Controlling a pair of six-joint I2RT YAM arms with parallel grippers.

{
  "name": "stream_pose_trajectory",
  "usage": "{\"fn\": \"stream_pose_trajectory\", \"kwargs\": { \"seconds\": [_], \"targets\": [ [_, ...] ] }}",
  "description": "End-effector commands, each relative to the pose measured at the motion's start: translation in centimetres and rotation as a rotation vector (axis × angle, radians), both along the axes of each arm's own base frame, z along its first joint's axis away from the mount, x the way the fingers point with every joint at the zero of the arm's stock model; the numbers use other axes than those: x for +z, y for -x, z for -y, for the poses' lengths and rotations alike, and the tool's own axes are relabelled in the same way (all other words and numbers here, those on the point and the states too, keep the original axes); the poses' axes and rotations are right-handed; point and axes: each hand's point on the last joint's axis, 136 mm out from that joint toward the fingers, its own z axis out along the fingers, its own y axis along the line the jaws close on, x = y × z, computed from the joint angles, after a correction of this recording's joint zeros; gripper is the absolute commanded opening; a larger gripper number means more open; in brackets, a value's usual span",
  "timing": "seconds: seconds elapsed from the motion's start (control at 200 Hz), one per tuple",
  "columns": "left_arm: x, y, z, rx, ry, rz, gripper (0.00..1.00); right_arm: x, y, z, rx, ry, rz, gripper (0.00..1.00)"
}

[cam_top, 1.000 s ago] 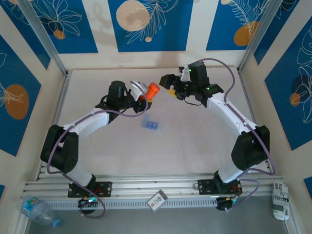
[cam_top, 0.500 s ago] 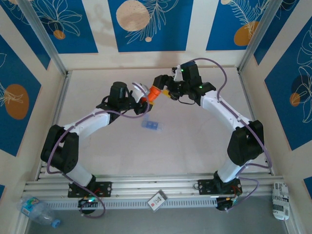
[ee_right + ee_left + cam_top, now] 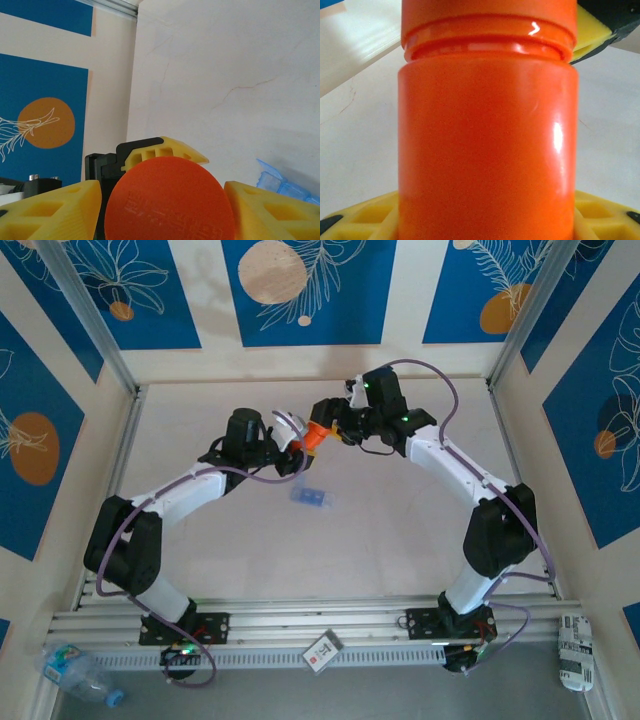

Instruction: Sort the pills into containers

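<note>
Left gripper clenches orange bottle. Right wrist view reveals right gripper flanking its cap, grip unclear; blue containers beyond.

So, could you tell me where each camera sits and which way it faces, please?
Top external: above and behind, looking down on the table; the left arm and right arm show.
Left wrist: on the left gripper, facing the orange bottle between its fingers.
Right wrist: on the right gripper, facing the bottle's cap end-on, fingers flanking it.
Shared: all see the orange bottle.
</note>
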Motion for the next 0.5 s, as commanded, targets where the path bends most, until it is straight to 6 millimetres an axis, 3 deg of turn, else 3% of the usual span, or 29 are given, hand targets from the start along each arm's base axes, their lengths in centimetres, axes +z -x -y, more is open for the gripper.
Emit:
{"fn": "stream_pose_trajectory", "kwargs": {
  "seconds": [0.0,0.315,0.495],
  "targets": [
    [1.6,-0.4,0.8,-0.018,0.018,0.051,0.00,0.1,0.8,-0.7,0.034,0.000,-0.003,0.62],
    [2.2,-0.1,0.9,-0.033,0.049,0.043,0.00,0.2,0.7,0.1,0.059,0.019,0.049,0.36],
    [4.5,1.9,1.2,-0.145,0.163,-0.032,0.00,3.0,0.3,1.2,0.196,-0.001,0.284,0.34]
  ]
}}
